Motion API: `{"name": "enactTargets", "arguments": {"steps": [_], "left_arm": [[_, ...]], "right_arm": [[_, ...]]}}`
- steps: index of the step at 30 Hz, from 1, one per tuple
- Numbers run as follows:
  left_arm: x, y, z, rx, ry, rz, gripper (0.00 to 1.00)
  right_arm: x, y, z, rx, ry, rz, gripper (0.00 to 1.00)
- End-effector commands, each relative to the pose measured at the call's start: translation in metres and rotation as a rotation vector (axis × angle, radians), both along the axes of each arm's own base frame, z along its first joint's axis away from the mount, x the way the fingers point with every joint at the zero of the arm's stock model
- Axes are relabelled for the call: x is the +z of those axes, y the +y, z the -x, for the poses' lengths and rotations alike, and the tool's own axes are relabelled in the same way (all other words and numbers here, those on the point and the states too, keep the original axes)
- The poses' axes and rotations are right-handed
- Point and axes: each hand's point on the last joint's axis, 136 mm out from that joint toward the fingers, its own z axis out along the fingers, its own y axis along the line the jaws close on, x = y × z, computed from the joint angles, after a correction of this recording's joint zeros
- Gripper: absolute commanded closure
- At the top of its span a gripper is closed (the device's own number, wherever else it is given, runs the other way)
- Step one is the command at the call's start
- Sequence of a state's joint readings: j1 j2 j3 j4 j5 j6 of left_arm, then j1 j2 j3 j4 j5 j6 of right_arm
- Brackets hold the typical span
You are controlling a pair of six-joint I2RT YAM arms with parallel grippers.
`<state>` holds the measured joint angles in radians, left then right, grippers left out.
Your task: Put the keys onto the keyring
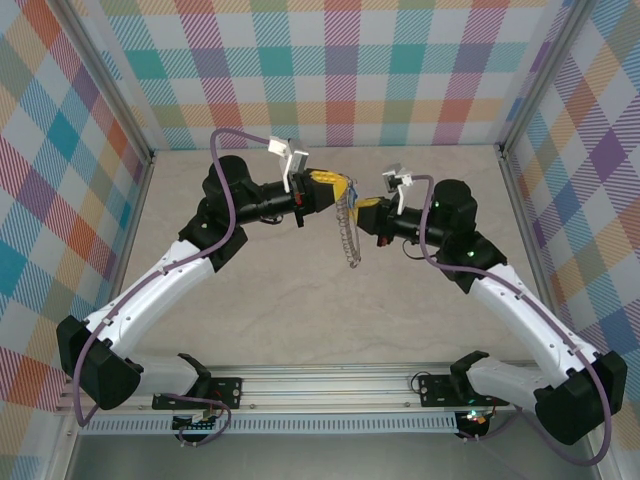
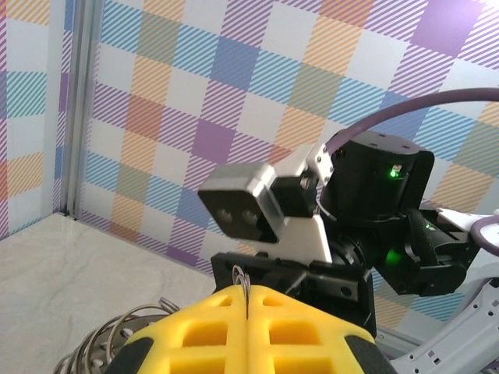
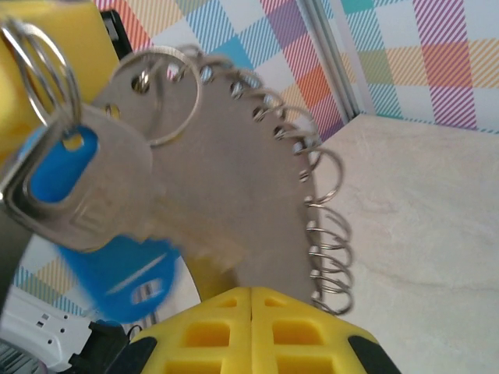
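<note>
- the left gripper (image 1: pixel 335 188) and right gripper (image 1: pixel 366 210) meet nose to nose above the middle of the table (image 1: pixel 300 330), a little above centre in the top view.
- the keyring (image 1: pixel 347 240) hangs between the two, trailing down toward the lower middle of that view.
- in the left wrist view, the left gripper (image 2: pixel 246 296) has its yellow fingers pressed flat together, with a thin wire ring (image 2: pixel 239 274) nipped in the seam at bottom centre.
- some of the keyring's wire loops (image 2: pixel 117 343) show at the lower left of that view.
- in the right wrist view, the right gripper (image 3: pixel 253 296) is closed too, and the keyring (image 3: pixel 234 179) rises from its seam as a flat grey shape.
- wire loops (image 3: pixel 327 234) fringe the keyring's right edge.
- the keys (image 3: pixel 109 195) lie against the keyring's left side: a silver key hanging from a coiled ring at the upper left.
- the blue tag (image 3: pixel 129 276) sits blurred below the key.
- whether the key's own ring passes through the keyring, i cannot tell.
</note>
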<state>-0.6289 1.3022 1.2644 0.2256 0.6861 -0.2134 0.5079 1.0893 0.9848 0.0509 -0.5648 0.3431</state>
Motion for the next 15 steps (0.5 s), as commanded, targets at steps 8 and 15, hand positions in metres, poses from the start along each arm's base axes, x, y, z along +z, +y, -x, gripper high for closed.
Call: {"name": "enactTargets", "arguments": {"steps": [8, 15], "left_arm": [[0.025, 0.003, 0.014, -0.021, -0.066, 0.067, 1.0], [0.026, 0.004, 0.015, -0.023, -0.066, 0.071, 1.0]], "right_arm": [[0.022, -0.024, 0.008, -0.129, -0.121, -0.006, 0.41], [0.032, -0.025, 0.006, -0.159, -0.196, -0.013, 0.33]]}}
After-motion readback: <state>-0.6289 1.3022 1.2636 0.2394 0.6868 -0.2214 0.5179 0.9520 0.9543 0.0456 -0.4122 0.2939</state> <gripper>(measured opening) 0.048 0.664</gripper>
